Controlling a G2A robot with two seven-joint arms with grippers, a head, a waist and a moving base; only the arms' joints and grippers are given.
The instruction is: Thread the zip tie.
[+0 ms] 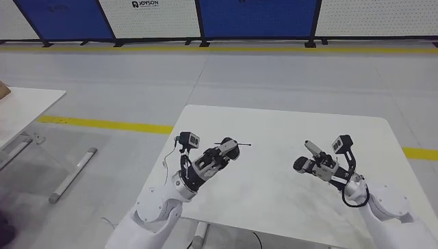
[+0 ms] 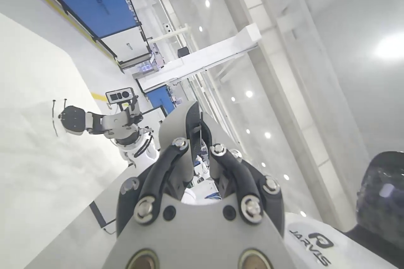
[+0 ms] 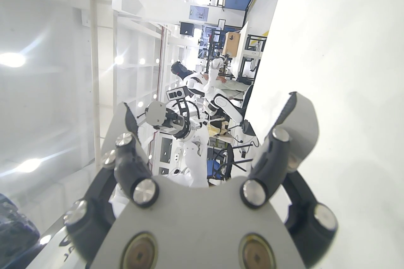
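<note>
Black zip tie (image 1: 243,143) pinched in clamped left end effector (image 1: 228,148) above the tabletop (image 1: 274,198); right end effector (image 1: 309,152) spread wide, empty, well apart. Threading looks not yet started; next, right probably must grasp the free tail

Matt table (image 1: 274,180), plastic zip tie (image 1: 243,143)

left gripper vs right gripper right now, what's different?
Jaws: left gripper is shut on the zip tie; right gripper is spread wide with nothing between.
Place: left gripper is over the left half of the table, right gripper over the right half.
Shared: both hang above the white table, pointing roughly toward each other.
</note>
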